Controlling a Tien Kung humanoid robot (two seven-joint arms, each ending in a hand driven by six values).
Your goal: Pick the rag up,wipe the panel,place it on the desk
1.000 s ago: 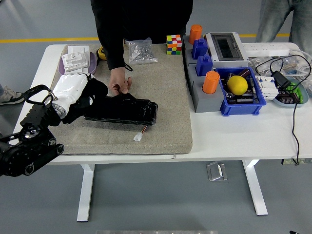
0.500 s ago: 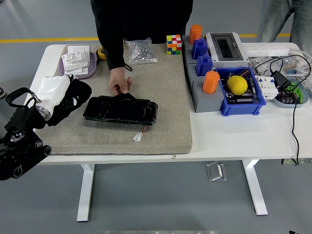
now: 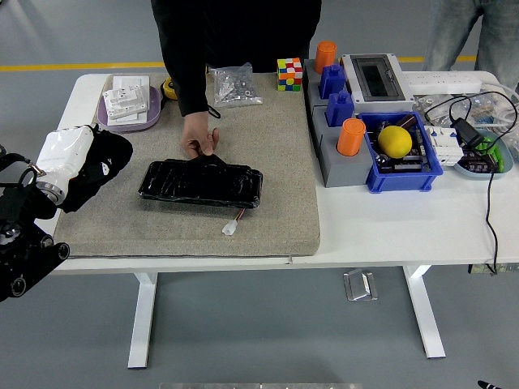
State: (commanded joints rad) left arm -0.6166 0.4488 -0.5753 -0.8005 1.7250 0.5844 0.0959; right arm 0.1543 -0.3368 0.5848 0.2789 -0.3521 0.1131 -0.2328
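The black glossy panel (image 3: 201,183) lies flat on the grey mat (image 3: 268,162), a small white connector (image 3: 231,228) on a wire at its near edge. A person's hand (image 3: 199,142) rests on the panel's far edge. My left hand (image 3: 66,159), white-shelled on a black arm, sits at the mat's left edge, well clear of the panel. The black rag (image 3: 101,164) is bunched around its fingers and drapes onto the mat. My right arm is out of sight.
A purple dish (image 3: 130,104) with white parts, a bag of screws (image 3: 233,86) and a colour cube (image 3: 289,73) stand at the back. On the right are a grey block (image 3: 334,166) with orange and blue cylinders, a blue bin (image 3: 403,172) with a yellow ball, and cables (image 3: 489,190).
My left hand has drawn back leftward off the panel's left end to the mat's edge, taking the rag with it. The person's hand stays on the panel.
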